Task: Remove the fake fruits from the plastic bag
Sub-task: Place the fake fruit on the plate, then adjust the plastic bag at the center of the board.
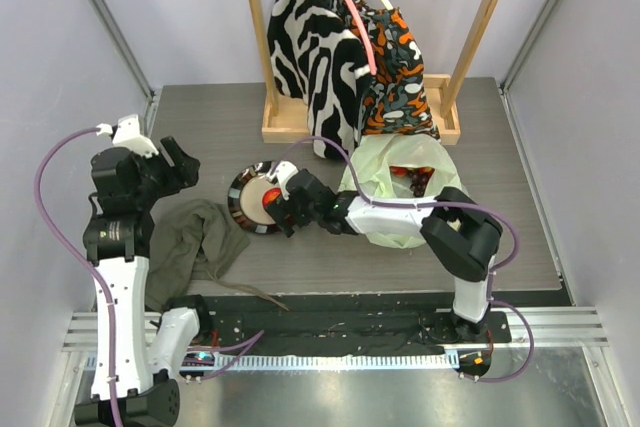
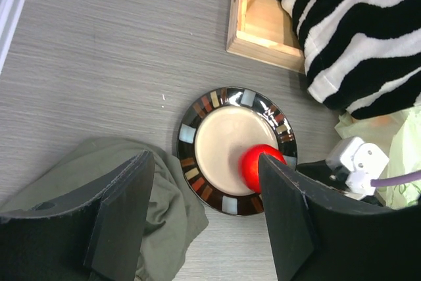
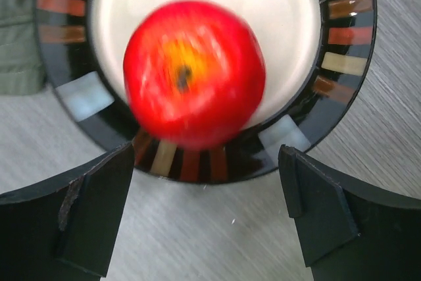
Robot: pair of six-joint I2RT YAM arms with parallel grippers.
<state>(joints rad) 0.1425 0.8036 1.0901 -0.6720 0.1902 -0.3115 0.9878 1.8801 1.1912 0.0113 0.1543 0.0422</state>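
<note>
Glossy red plastic apple (image 3: 194,74) sits, blurred, on round dark-rimmed beige plate (image 3: 348,31); right gripper (image 3: 207,189) spread apart over it — apple may roll off the rim. More red fruits (image 1: 408,175) lie inside pale-green plastic bag (image 1: 375,162).

The red apple (image 3: 194,74) is blurred in the right wrist view, and the plate (image 3: 348,24) is cut off at 12 o'clock. From the left wrist, a finger (image 2: 296,222) of the left pincer (image 2: 204,162) hides the apple's 4 o'clock side. In the plastic bag (image 1: 380,162), the red fruits (image 1: 410,175) are too small to name.
</note>
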